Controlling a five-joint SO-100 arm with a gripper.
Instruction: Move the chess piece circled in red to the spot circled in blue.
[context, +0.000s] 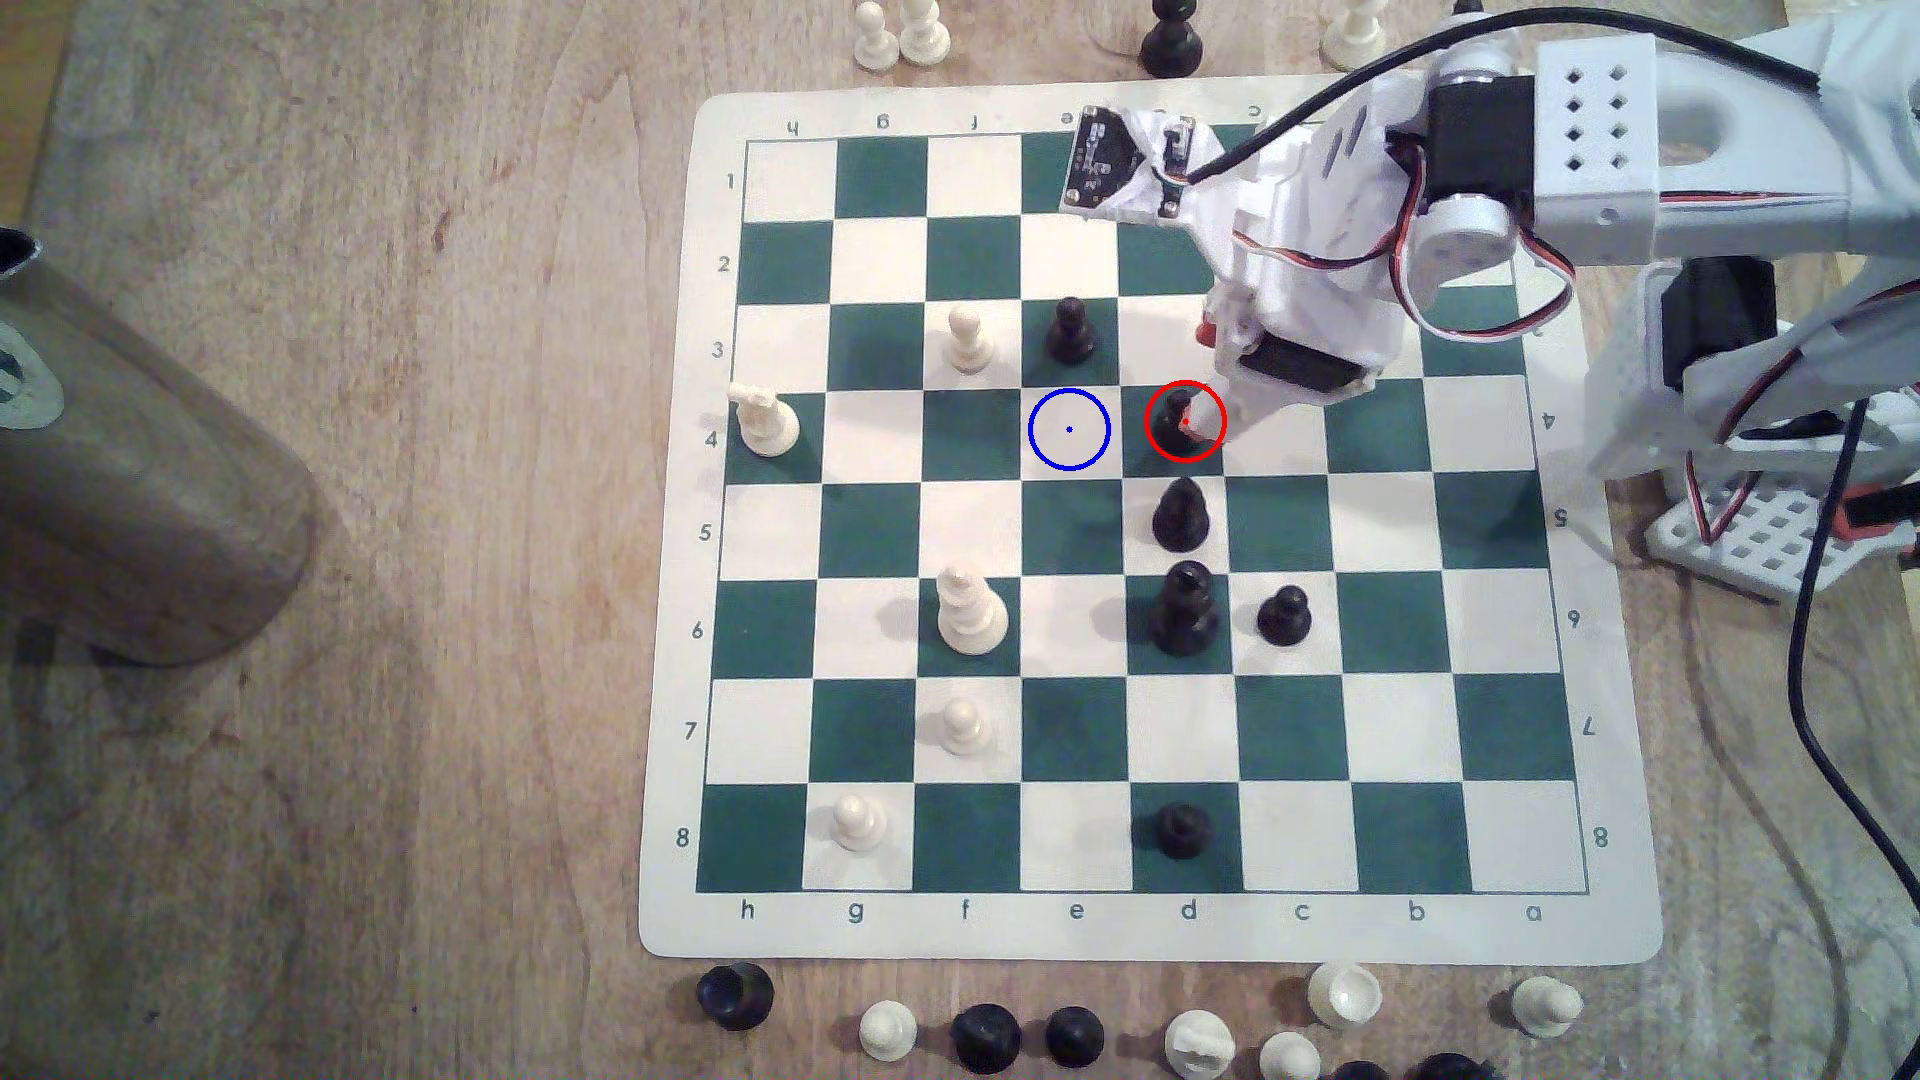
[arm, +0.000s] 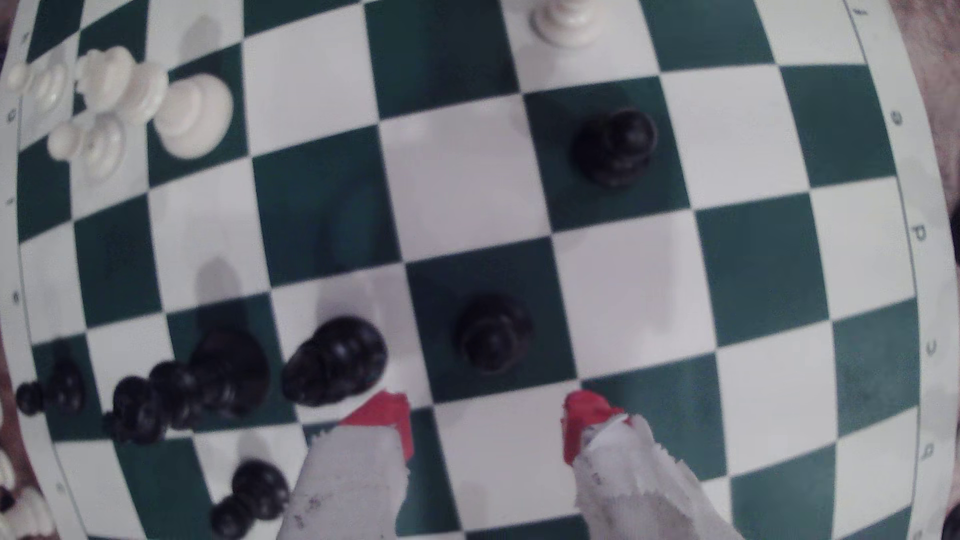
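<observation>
The fingers hang spread wide just short of the chess piece, apparently to straddle it before carrying it to the spot

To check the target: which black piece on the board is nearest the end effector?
The pawn inside the red ring; the other black pieces stand farther away.

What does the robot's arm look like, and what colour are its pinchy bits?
The arm is white plastic with black motor blocks and red, white and black cables looping along it. Its gripper has two fingers wrapped in white tape, with bright red fingertips.
</observation>
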